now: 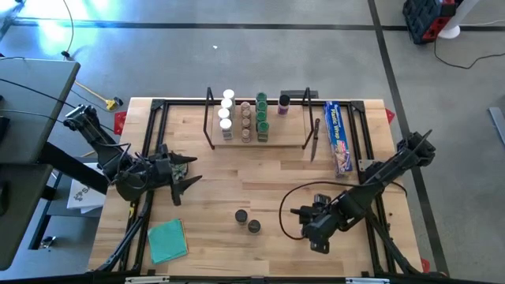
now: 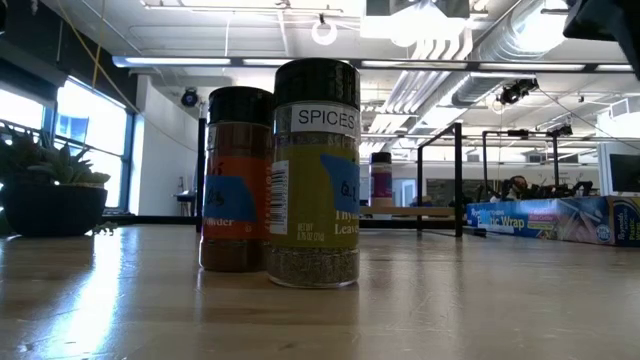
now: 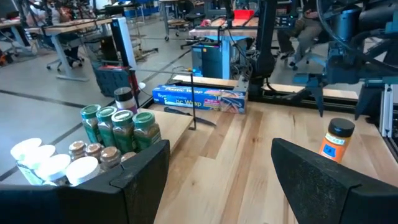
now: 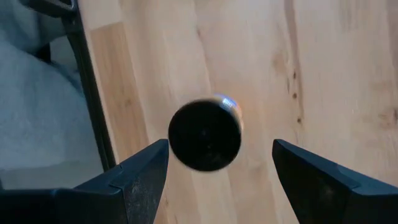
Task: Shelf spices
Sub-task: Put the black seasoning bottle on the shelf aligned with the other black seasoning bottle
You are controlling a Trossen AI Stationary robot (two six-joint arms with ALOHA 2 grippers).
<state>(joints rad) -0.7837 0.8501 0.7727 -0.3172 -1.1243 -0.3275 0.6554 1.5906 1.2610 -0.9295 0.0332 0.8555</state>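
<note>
Both hands wide and empty; three jars on the open table, the rest on the shelf.

Left hand (image 1: 183, 175) hovers over the table's (image 1: 237, 177) left side, fingers (image 3: 130, 180) spread. Right hand (image 1: 302, 223) sits at front right, spread; its wrist view looks down on a black lid (image 4: 205, 135) between the fingers, untouched. Two black-lidded jars (image 1: 247, 220) stand near the front centre, close together. Shelf (image 1: 256, 136) at the back carries rows of white-, brown- and green-lidded jars (image 1: 244, 116). Blue box (image 1: 338, 136) lies right of the shelf; teal cloth (image 1: 167, 240) at front left.
</note>
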